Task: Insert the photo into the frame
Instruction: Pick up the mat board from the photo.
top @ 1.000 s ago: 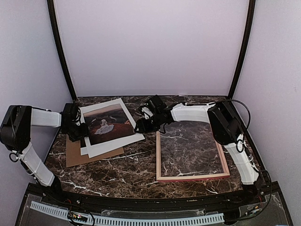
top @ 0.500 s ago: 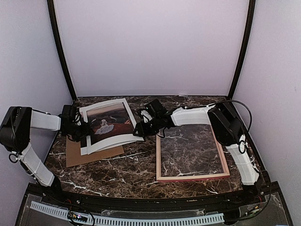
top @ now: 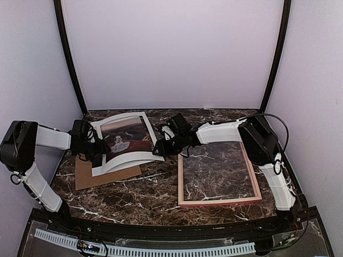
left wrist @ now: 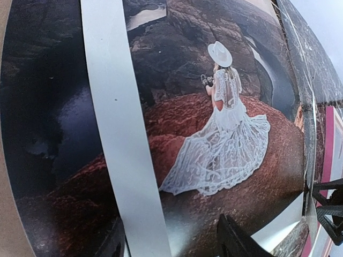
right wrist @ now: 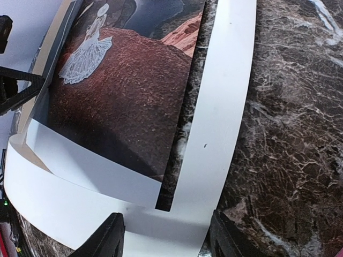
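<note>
Since a second ago your right gripper (top: pixel 159 149) has stayed at the right edge of the photo (top: pixel 124 143), narrowing a bit. The white mat over the photo has gone from lying flat to bowing up in the middle. Your left gripper (top: pixel 91 146) has shifted and turned a bit but is at the photo's left edge, same as before.

So right now the photo sits at the far left part of the table (top: pixel 150 193), between the two grippers, printed side up and flat, with the white mat humped above it. The dark rocky scene and the woman in the white dress and hat come out sharp in your left wrist view. The photo's near left part overlaps the brown cardboard board (top: pixel 91 178), which lies flat toward the table's left edge.

Jaws: both sets stand clearly apart in the wrist views, and the sheet lies across each gap rather than being pinched. Neither one is clamped on anything. They look released, just up against the paper's edges.

The frame (top: pixel 220 202) lies flat on the right half of the table, toward the near edge, pinkish along its near side, with marble showing through the opening. It's near the photo but not touching it, and your right arm reaches over its far left corner.
</note>
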Tool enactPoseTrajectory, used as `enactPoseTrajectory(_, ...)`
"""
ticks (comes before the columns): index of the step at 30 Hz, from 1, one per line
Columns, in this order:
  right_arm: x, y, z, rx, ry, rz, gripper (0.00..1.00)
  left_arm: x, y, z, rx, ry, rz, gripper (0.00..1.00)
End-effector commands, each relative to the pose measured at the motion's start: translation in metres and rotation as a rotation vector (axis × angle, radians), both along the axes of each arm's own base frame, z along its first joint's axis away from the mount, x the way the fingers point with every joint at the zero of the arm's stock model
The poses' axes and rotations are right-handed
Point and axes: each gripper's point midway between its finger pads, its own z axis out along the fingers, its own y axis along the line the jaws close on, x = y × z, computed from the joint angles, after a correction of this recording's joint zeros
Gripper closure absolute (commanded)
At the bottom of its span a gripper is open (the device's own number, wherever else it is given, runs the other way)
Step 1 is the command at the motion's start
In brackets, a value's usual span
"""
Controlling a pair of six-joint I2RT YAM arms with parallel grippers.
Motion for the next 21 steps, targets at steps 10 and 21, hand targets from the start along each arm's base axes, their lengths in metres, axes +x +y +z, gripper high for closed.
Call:
enactPoseTrajectory(10, -0.024, 0.000, -0.008, -0.004, 0.075, 0.045, 0.45, -0.024, -0.007, -0.032, 0.290, 0.185, -0.093, 0.63)
enactPoseTrajectory(21, -0.006, -0.015, 0.014, 0.010, 0.059, 0.022, 0.34, -0.023, 0.002, -0.019, 0.353, 0.156, -0.076, 0.80)
